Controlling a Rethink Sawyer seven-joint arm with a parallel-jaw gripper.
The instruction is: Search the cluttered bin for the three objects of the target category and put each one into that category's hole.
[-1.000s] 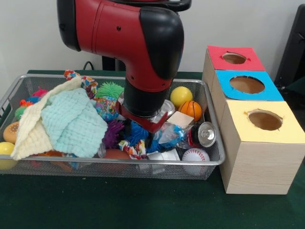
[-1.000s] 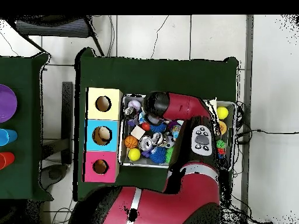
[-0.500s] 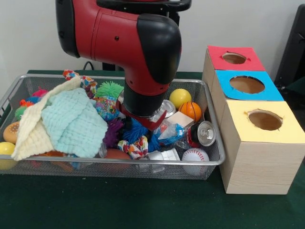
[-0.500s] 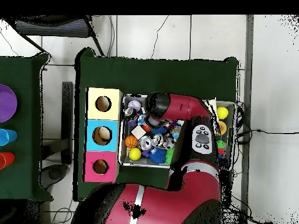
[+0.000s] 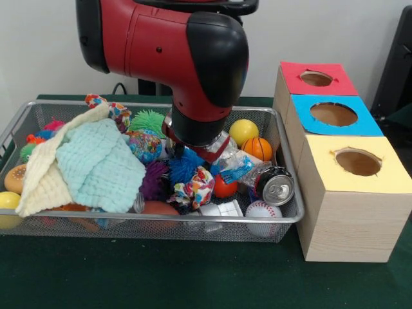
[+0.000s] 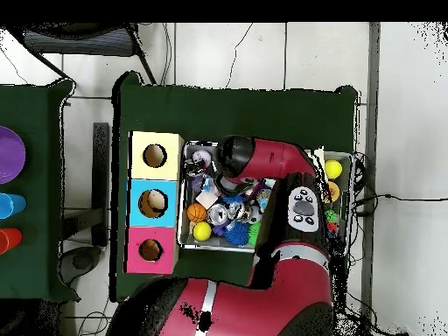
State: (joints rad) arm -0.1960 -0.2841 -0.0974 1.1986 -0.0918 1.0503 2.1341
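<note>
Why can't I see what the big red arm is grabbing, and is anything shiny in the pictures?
Front view: the arm's bulky wrist blocks its end effector down among the toys, so the grab is hidden; the soda can top glints in the room light. Overhead view: the arm covers the middle of the wire bin, and everything there looks tiny.

Left of my green table (image 6: 245, 105) stands a second table (image 6: 35, 175) bearing a purple plate (image 6: 9, 155), blue cup (image 6: 7, 206) and red cup (image 6: 7, 239).

Wire bin (image 5: 288, 215) of jumbled toys beside three holed boxes (image 5: 351, 193).
</note>
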